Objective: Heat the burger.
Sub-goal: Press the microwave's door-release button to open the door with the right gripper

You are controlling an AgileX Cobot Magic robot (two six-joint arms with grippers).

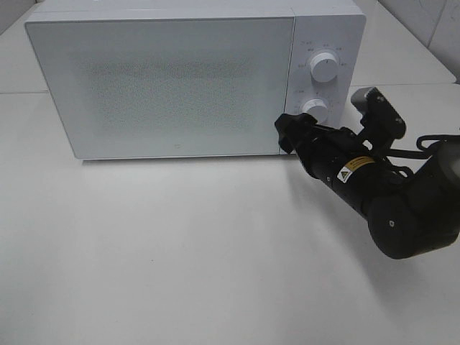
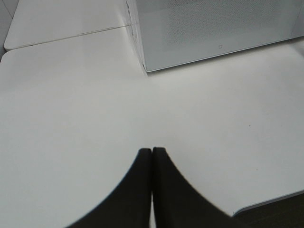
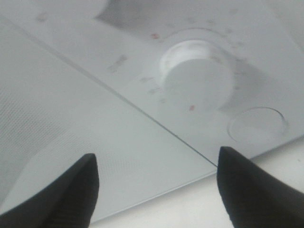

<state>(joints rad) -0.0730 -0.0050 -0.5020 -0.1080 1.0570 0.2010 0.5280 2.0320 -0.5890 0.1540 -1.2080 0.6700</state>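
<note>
The burger is out of view; none of the views shows it. The white microwave (image 1: 172, 79) stands at the back of the table with its door shut. My right gripper (image 1: 287, 133) is open and empty, close in front of the door's lower right corner, just below the lower knob (image 1: 314, 108). In the right wrist view the gripper (image 3: 156, 190) faces the door's edge, with the lower knob (image 3: 197, 80) and a round button (image 3: 258, 126) beyond it. My left gripper (image 2: 152, 156) is shut and empty above the bare table, away from the microwave (image 2: 213, 28).
The upper knob (image 1: 325, 68) sits on the microwave's control panel. The white table (image 1: 180, 244) stretches in front of the microwave. Its edge (image 2: 270, 204) shows in the left wrist view. A seam to a second table (image 2: 71, 35) runs behind.
</note>
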